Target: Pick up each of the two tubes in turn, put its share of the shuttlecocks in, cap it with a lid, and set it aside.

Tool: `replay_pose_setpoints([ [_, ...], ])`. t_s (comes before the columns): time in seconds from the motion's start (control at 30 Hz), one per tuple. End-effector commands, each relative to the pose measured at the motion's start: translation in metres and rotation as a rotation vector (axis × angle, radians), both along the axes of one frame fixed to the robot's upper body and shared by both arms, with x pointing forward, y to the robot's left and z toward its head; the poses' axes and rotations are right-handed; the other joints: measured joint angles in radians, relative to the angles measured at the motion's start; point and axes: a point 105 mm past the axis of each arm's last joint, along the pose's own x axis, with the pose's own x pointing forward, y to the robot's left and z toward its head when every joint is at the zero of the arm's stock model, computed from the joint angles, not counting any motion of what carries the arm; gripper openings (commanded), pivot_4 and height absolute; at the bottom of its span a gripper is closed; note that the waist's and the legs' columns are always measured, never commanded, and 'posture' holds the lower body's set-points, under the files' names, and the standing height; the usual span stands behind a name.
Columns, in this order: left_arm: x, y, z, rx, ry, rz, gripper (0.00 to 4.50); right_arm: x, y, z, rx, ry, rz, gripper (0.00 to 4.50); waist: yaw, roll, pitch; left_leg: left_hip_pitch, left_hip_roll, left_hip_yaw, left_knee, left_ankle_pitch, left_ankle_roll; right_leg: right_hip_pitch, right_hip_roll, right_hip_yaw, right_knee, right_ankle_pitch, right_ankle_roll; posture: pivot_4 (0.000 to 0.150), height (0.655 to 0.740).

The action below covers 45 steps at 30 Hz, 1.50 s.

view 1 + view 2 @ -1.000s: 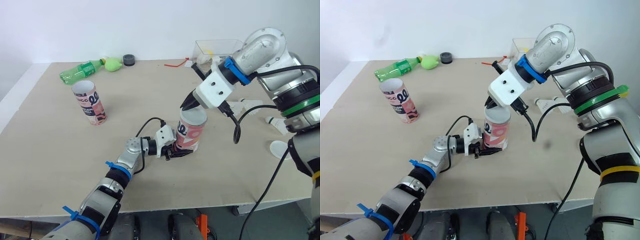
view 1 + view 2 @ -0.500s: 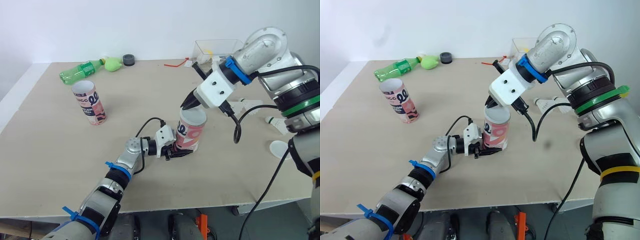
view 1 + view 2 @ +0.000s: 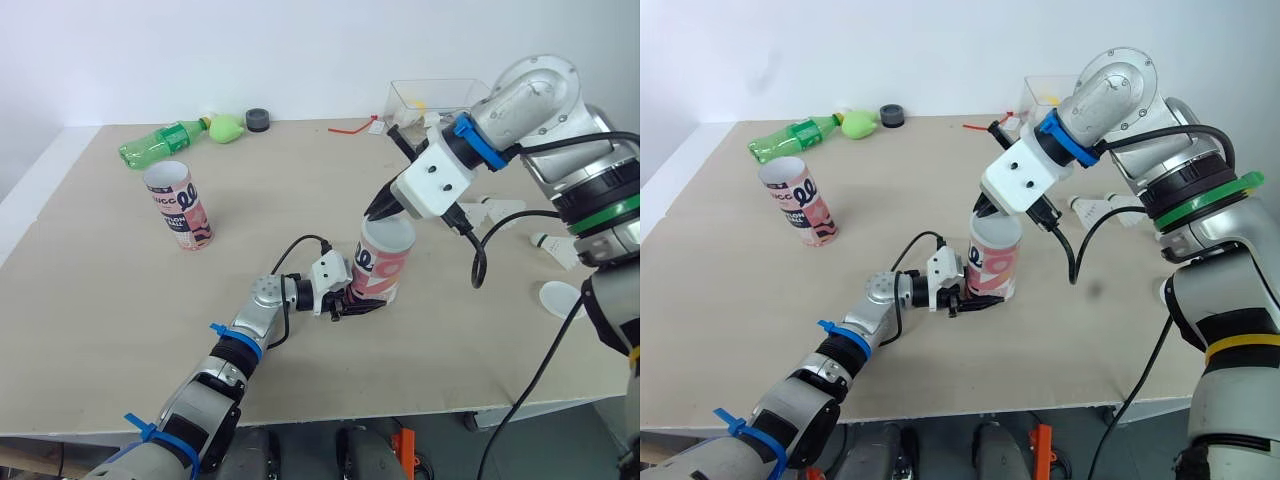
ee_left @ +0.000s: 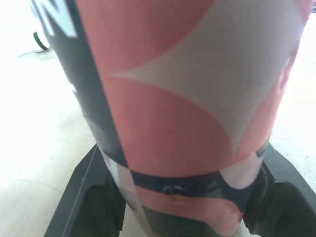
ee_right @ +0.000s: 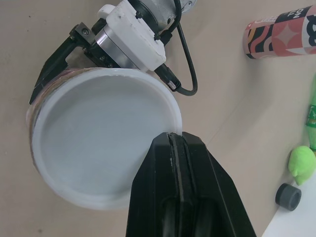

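On the beige wooden tabletop, the left gripper has its two black fingers clamped on the base of the pink, white and black patterned tube. The tube stands upright near the table's middle with a round white plastic lid on its mouth. The right gripper, fingers pressed together, sits at the lid's rim. A second patterned tube stands open, well apart on the robot's left, and white feather shuttlecocks lie on the right.

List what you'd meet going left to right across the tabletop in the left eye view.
open tube → black cap → capped tube → shuttlecock → loose white lid
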Motion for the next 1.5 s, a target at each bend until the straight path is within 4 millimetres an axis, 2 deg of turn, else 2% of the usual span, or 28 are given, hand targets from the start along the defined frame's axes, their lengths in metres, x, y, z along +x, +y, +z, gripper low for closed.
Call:
replay_pose_setpoints([
  [0.03,-0.002,0.008,-0.019,0.055,0.055,0.008,2.29,-0.004,-0.005,0.004,-0.008,0.025,-0.018,0.05,0.0,0.0,0.0,0.0,0.0,0.0,0.0,0.0,0.0,0.0,0.0,0.0,0.0,0.0,0.0,0.15,0.74],
  [0.07,-0.002,0.008,-0.019,0.055,0.055,0.008,2.29,-0.004,-0.003,0.005,-0.005,0.017,-0.01,0.67,0.0,0.0,0.0,0.0,0.0,0.0,0.0,0.0,0.0,0.0,0.0,0.0,0.0,0.0,0.0,0.15,0.74],
  [0.1,-0.002,0.008,-0.019,0.055,0.055,0.009,2.29,-0.004,-0.004,0.005,-0.004,0.027,-0.021,0.9,0.0,0.0,0.0,0.0,0.0,0.0,0.0,0.0,0.0,0.0,0.0,0.0,0.0,0.0,0.0,0.15,0.74],
  [0.2,-0.002,0.009,-0.019,0.055,0.057,0.011,2.29,-0.004,-0.002,0.006,0.006,0.003,0.008,2.42,0.0,0.0,0.0,0.0,0.0,0.0,0.0,0.0,0.0,0.0,0.0,0.0,0.0,0.0,0.0,0.15,0.74],
  [0.23,-0.002,0.009,-0.019,0.055,0.057,0.011,2.29,-0.004,-0.002,0.007,0.006,-0.002,0.012,2.77,0.0,0.0,0.0,0.0,0.0,0.0,0.0,0.0,0.0,0.0,0.0,0.0,0.0,0.0,0.0,0.15,0.74],
  [0.47,-0.003,0.01,-0.021,0.061,0.061,0.009,2.29,-0.004,-0.007,0.015,0.035,0.005,-0.021,2.77,0.0,0.0,0.0,0.0,0.0,0.0,0.0,0.0,0.0,0.0,0.0,0.0,0.0,0.0,-0.001,0.15,0.74],
  [0.67,-0.005,0.01,-0.021,0.068,0.048,-0.007,2.29,0.0,-0.013,0.042,0.198,0.043,-0.104,2.77,0.0,0.0,0.0,0.0,0.0,0.0,0.0,0.0,0.0,0.0,-0.001,0.0,0.0,0.0,-0.001,0.15,0.74],
  [0.87,-0.005,0.009,-0.019,0.068,0.037,-0.006,2.29,-0.004,-0.018,0.063,0.502,0.298,-0.212,2.77,0.001,0.0,0.0,0.0,0.0,-0.001,-0.001,0.0,-0.001,0.0,-0.003,-0.001,0.0,-0.001,-0.002,0.15,0.74],
  [0.97,-0.005,0.01,-0.021,0.074,0.038,-0.003,2.29,-0.01,-0.024,0.065,0.634,0.481,-0.273,2.02,0.001,0.0,0.0,0.0,0.0,-0.003,-0.001,-0.001,-0.001,0.0,-0.004,-0.002,0.0,-0.001,-0.003,0.15,0.74],
  [1.1,-0.005,0.011,-0.023,0.076,0.041,0.0,2.29,-0.023,-0.026,0.049,0.656,0.654,-0.31,0.24,0.002,0.0,0.0,-0.001,0.0,-0.003,-0.001,-0.001,-0.001,0.0,-0.003,-0.003,0.0,-0.001,-0.003,0.15,0.74],
  [1.13,-0.005,0.011,-0.023,0.077,0.042,-0.001,2.29,-0.024,-0.025,0.042,0.655,0.669,-0.322,0.06,0.002,0.0,0.0,-0.001,0.0,-0.003,-0.001,-0.001,-0.001,0.0,-0.003,-0.003,0.0,-0.001,-0.003,0.15,0.74],
  [1.23,-0.006,0.01,-0.024,0.08,0.042,-0.008,2.29,-0.02,-0.021,0.029,0.657,0.653,-0.345,0.06,0.001,0.0,0.0,-0.001,0.001,-0.003,-0.001,-0.001,-0.001,0.0,-0.002,-0.003,0.0,-0.001,-0.003,0.15,0.74],
  [1.5,-0.006,0.011,-0.024,0.08,0.043,-0.008,2.29,-0.018,-0.019,0.008,0.595,0.651,-0.362,0.06,0.002,0.0,0.0,-0.001,0.0,-0.003,-0.001,-0.001,-0.001,0.0,0.002,-0.003,0.0,0.001,0.003,0.15,0.74],
])
